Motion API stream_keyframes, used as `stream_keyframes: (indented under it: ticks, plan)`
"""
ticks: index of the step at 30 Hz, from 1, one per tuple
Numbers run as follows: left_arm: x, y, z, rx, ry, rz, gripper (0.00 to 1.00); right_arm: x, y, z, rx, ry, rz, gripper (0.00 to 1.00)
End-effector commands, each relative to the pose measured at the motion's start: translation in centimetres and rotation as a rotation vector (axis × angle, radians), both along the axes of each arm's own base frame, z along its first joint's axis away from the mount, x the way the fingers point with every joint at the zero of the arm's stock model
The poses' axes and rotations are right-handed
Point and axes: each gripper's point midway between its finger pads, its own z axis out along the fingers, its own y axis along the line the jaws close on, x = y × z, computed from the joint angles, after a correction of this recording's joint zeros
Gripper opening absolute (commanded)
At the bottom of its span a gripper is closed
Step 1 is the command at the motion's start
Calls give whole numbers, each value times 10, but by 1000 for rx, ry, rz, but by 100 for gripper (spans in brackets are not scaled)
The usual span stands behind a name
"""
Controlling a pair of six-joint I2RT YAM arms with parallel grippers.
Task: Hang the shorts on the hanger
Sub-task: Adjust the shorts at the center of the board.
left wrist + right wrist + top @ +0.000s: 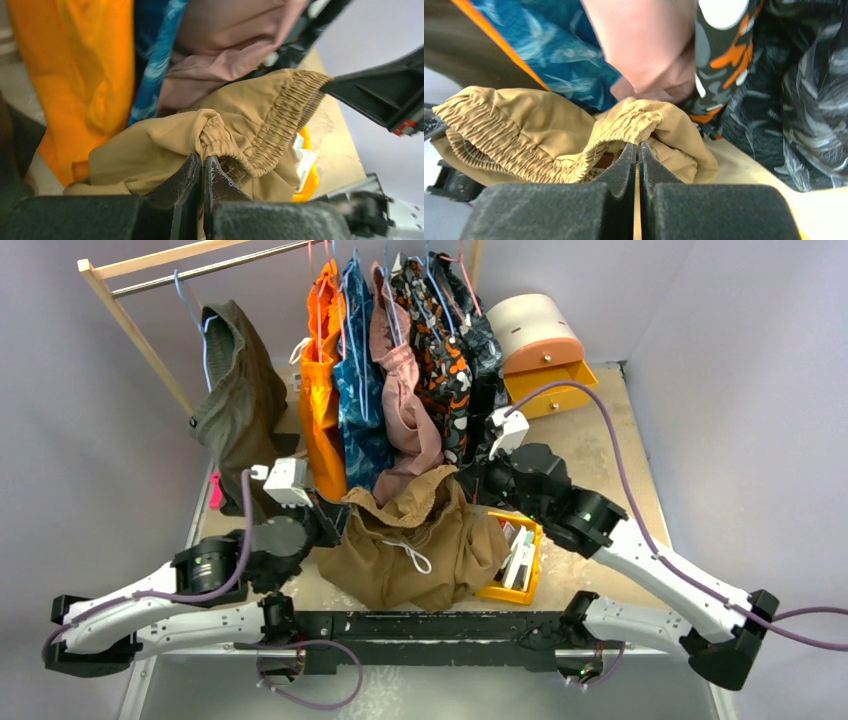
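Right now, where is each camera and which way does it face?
Top external: above, behind the bases, looking down on both arms, tan-brown cloth shorts and wooden rack.
Left wrist: on left arm, looking past left gripper shut on the shorts.
Right wrist: same, right gripper.
Shared: both wrist views show the gathered waistband.

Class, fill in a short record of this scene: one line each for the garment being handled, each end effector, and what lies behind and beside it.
Garment: tan shorts, heaped on the table
Left end effector: shut on a fold of the waistband
Right end effector: shut on another waistband fold
Behind: clothes hanging on a wooden rack
Beside: yellow tray, right-arm side
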Motion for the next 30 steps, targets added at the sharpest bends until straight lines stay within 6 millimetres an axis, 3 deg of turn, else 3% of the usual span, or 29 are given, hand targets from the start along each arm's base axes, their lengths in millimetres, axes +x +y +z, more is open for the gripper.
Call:
stream_keyframes:
  ticks: [1,5,8,14,16,19,21,25,30]
  plan:
    - [13,18,-31,-96,91,237,0,19,-4,-23,56,87,-145,0]
    - [18,33,-57,-81,104,344,0,32,-11,-53,50,157,-180,0]
    - [21,32,-72,-51,104,372,0,41,-15,-68,41,185,-192,0]
    - [26,26,-100,-23,134,441,0,38,-4,-99,1,268,-144,1]
    - [27,23,-106,-28,139,461,0,36,-2,-107,-2,290,-133,9]
    - [30,21,-109,-36,138,487,0,30,-2,-110,7,300,-118,40]
    - [31,19,-108,-40,133,495,0,25,-3,-106,20,299,-103,51]
    - [35,17,-101,-46,118,508,0,17,-9,-103,19,288,-93,56]
    - [37,17,-95,-48,104,522,0,1,-15,-123,4,341,-74,57]
